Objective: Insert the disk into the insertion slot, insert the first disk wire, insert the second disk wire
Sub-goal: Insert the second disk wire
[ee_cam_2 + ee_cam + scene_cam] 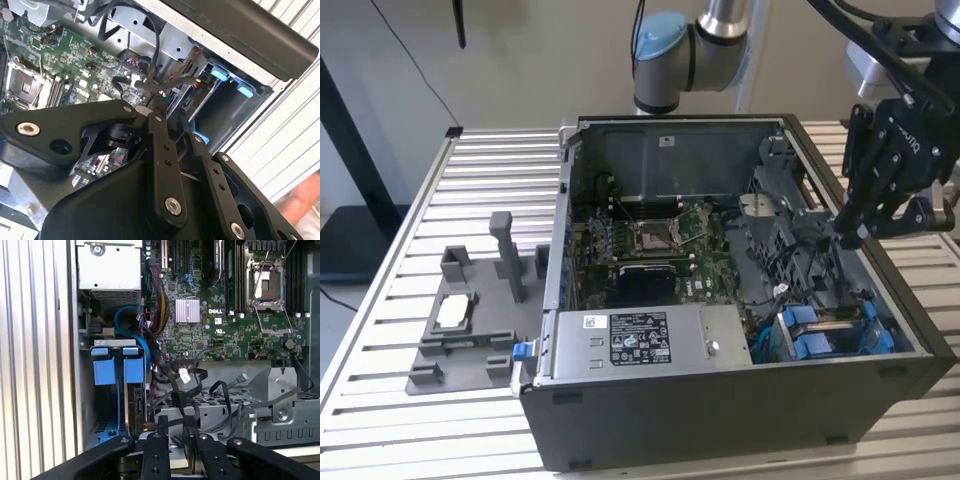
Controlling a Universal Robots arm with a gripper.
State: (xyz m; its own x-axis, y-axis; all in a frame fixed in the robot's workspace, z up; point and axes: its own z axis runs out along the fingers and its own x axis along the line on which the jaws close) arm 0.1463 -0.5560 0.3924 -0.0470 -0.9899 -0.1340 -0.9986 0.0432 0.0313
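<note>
Exterior view, claw [841,238]: 3 o'clock, above computer case [720,420].
Claw state: nearly closed; grasp cannot tell.
Insertion slot [825,335]: 4 o'clock.

A slatted metal table [490,160] bears a computer case [720,415] and grey fixture [470,345].

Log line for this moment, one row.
pincer: over black wires beside insertion slot | disk: in insertion slot

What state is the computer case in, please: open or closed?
Open: the case has no side panel on top, so the motherboard and power supply lie exposed in the exterior view.
</note>
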